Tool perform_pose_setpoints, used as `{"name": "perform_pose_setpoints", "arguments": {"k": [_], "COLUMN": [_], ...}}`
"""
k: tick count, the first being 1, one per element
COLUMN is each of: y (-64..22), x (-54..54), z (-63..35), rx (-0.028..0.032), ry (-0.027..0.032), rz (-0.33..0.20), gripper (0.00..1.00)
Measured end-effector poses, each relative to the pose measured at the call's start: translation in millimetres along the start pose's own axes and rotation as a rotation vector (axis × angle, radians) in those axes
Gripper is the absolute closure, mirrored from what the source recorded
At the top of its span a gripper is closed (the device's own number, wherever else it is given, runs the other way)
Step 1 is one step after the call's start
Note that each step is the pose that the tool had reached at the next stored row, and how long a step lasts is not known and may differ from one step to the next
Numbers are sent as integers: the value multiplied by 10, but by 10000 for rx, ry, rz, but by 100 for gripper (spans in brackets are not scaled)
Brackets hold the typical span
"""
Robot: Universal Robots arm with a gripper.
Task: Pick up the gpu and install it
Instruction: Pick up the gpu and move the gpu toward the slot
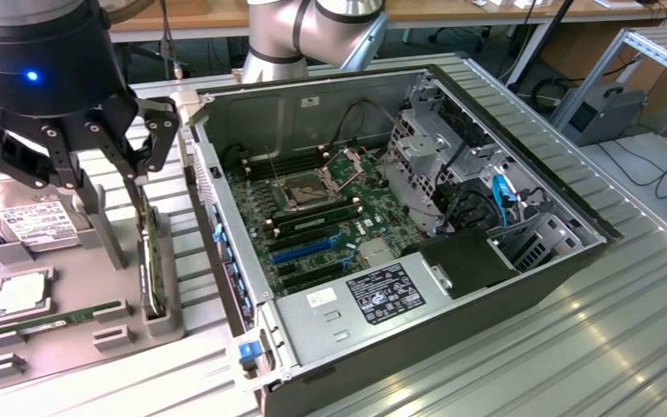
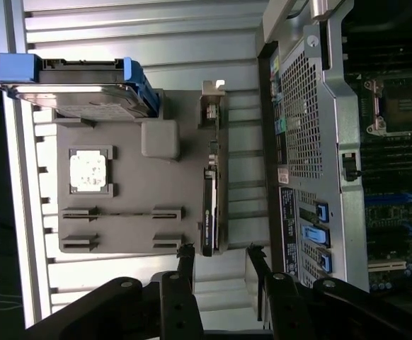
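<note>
While the gripper hangs with jaws part open and nothing in them, the exterior view puts it over the tray, at 9 o'clock from the case. The gpu stands on edge in the tray, on the side nearest the case, not yet gripped. The drive is at 9 o'clock from the gpu, well apart, no worry there. Risk one: the card is thin and tall, so a skewed descent could tip it or jam it in its holder. Risk two: the case is just beside the card, so the outer finger could clip it. Wrist view: gripper has fingers apart, and the gpu sits ahead of the gap but closer to one finger than the other. That one would likely land first and shove the card sideways before the clamp. The bracket is at the far end, so a near-end grip looks off-balance and the card could pivot on lift. Can't tell how firmly the tray holds it.
</note>
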State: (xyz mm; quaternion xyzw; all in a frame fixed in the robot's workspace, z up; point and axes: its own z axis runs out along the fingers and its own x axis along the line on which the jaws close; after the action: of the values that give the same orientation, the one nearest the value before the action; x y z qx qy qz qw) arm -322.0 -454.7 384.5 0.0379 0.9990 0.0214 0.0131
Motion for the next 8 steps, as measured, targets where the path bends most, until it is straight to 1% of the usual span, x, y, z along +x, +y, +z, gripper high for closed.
{"name": "perform_pose_setpoints", "arguments": {"k": [8], "y": [-2], "x": [1], "z": [36], "rx": [0], "ry": [0], "rz": [0], "gripper": [58]}}
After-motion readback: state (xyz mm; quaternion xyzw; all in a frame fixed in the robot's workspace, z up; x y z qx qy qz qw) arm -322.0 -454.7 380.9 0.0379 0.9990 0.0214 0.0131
